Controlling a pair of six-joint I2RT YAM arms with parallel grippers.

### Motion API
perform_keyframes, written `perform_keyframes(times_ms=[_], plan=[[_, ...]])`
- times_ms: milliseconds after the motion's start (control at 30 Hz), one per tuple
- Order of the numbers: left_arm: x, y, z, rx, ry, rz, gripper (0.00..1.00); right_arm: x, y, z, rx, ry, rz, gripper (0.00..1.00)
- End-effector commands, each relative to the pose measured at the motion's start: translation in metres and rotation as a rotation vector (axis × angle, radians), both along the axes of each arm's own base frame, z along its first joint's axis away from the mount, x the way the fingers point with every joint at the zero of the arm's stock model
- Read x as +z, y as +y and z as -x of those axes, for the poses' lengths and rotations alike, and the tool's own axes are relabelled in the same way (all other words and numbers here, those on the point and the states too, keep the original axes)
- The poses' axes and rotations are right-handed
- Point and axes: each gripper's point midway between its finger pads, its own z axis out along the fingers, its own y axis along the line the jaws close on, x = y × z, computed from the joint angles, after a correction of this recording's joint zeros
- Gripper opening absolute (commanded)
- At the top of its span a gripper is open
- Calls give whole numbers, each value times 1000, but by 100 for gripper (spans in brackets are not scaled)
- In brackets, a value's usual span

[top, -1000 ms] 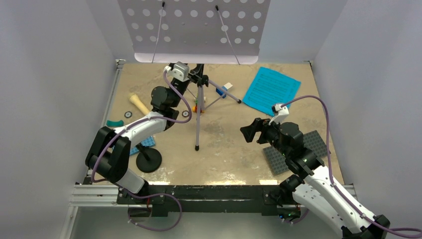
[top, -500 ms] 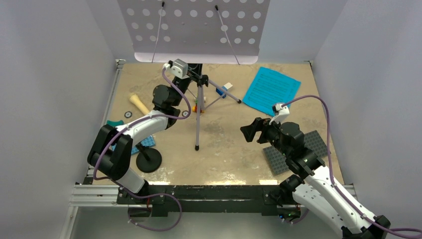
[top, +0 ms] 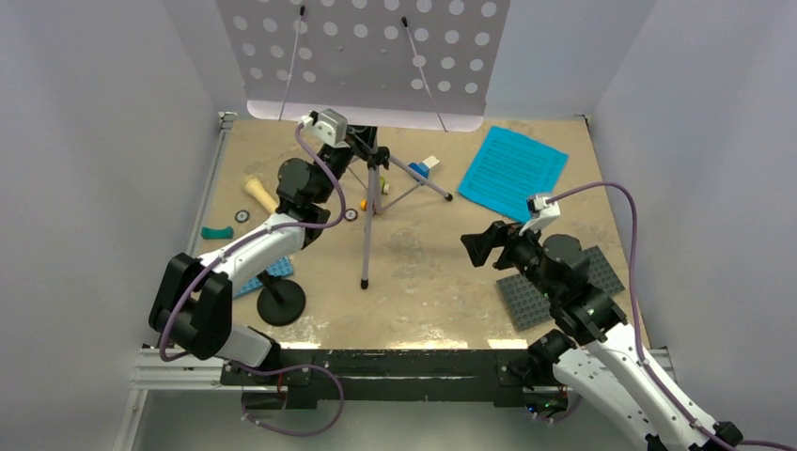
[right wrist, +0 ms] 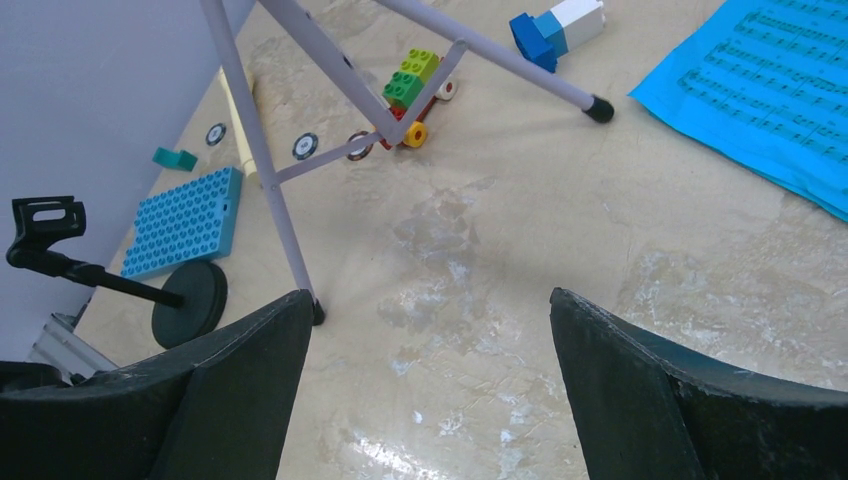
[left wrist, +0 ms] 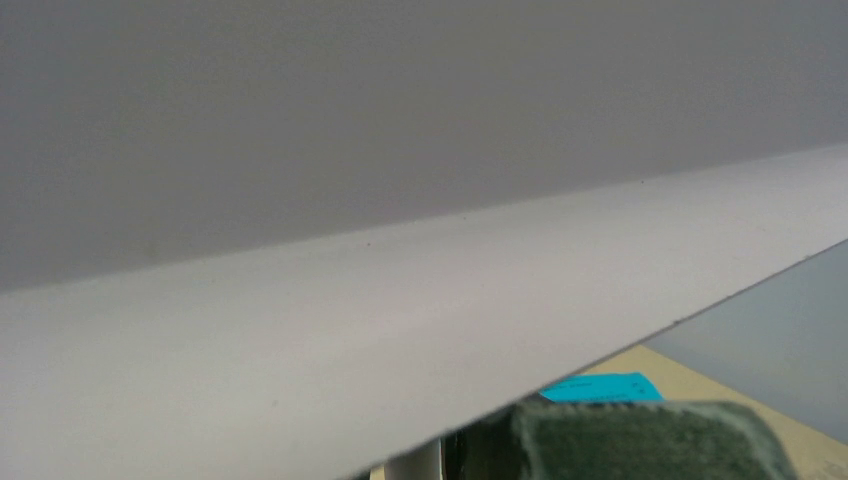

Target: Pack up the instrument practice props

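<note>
The left gripper (top: 365,147) is clamped narrowly on the neck of the music stand (top: 367,56), far centre of the desk (top: 423,282), presumably to control it for folding. The right gripper (top: 481,246) hovers wide open, near right, free to assist.

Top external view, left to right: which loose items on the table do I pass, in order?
Teal curved piece → cream toy microphone → blue-and-white brick → teal sheet music. The music stand, black mic stand, blue baseplate and grey baseplate overlap these, so they are left out.
</note>
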Motion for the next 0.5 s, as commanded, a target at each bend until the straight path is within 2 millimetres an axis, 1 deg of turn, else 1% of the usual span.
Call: perform_keyframes(times_ms=[0,100,267,400,467], plan=[[81,9,59,-112,-221,86,0,27,-8,3,-22,-70,-12,93],[85,12,68,-139,-212,103,0,30,-11,6,-27,-82,-19,93],[92,14,88,-202,-207,136,0,28,-14,9,-35,-81,-25,93],[91,14,107,-273,-196,161,0,26,-15,10,-37,-78,-25,93],[86,11,115,-320,-185,170,0,23,-15,10,-37,-71,-20,93]])
